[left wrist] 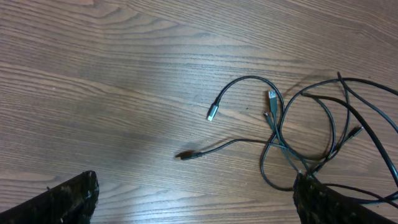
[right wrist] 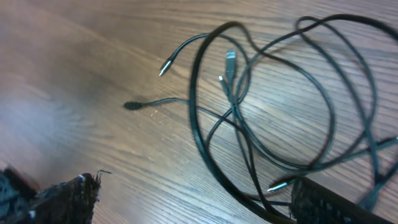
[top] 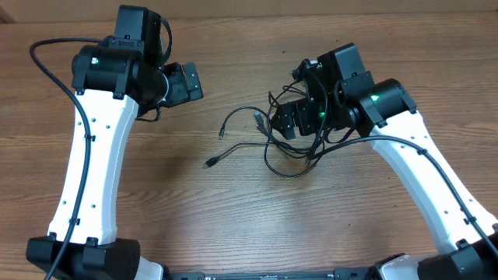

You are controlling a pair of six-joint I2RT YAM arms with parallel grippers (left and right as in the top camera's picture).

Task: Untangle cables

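The cables (top: 241, 145) are several thin black cords lying in a loose tangle on the wooden table, right of centre. Two ends with small plugs (top: 208, 163) trail out to the left. My right gripper (top: 285, 121) hangs open over the right part of the tangle. In the right wrist view the cables (right wrist: 236, 109) loop and cross, and some strands pass between the open gripper (right wrist: 199, 202), close to the right finger (right wrist: 336, 205). My left gripper (top: 187, 82) is open at the upper left, away from the cords. Its wrist view shows the cables (left wrist: 273, 140) beyond the open gripper (left wrist: 196, 202), nothing between the fingers.
Both white arms rise from bases at the table's near edge (top: 264, 274). A thicker black wire (top: 47, 66) runs along the left arm. The table's far edge (top: 233, 9) runs across the top of the overhead view.
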